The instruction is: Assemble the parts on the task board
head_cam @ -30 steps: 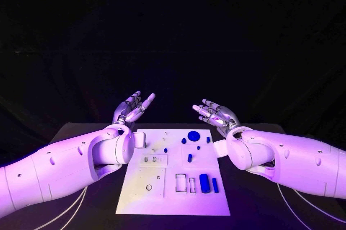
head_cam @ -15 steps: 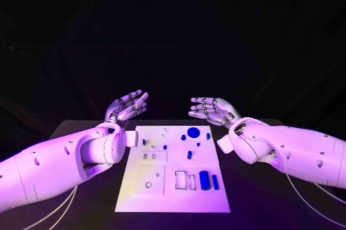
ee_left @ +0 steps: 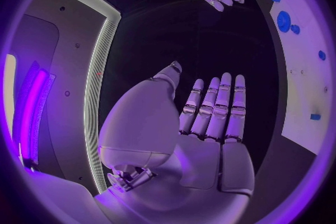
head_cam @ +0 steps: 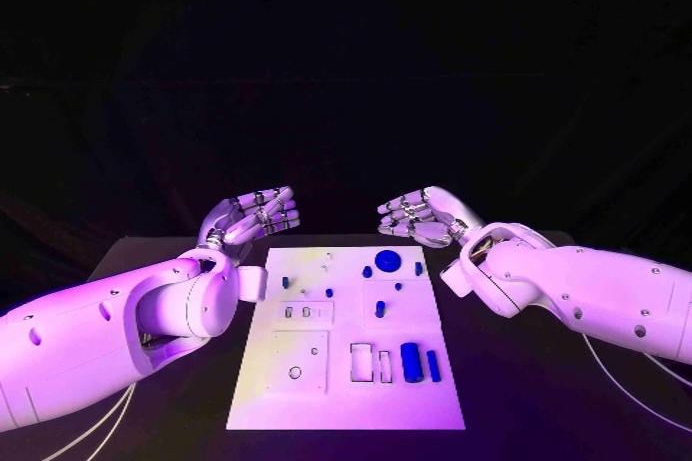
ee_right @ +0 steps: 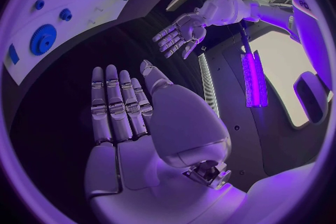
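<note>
No part has been picked up yet: the left robot hand (head_cam: 250, 217) and the right robot hand (head_cam: 418, 216) hover beyond the far edge of the white board (head_cam: 346, 401), each empty with fingers partly closed and close together. The board lies mid-surface, with blue parts on it, among them a round disc (head_cam: 387, 260) and upright pegs (head_cam: 411, 361). The next move likely calls for lowering one hand onto a loose part.

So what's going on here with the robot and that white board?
Nothing is being handled at this moment. The left hand and the right hand both hover beyond the far end of the task board, holding nothing, fingers partly closed. On the board, the blue parts lie untouched, including a round blue disc and two blue bars nearer the robot.
</note>
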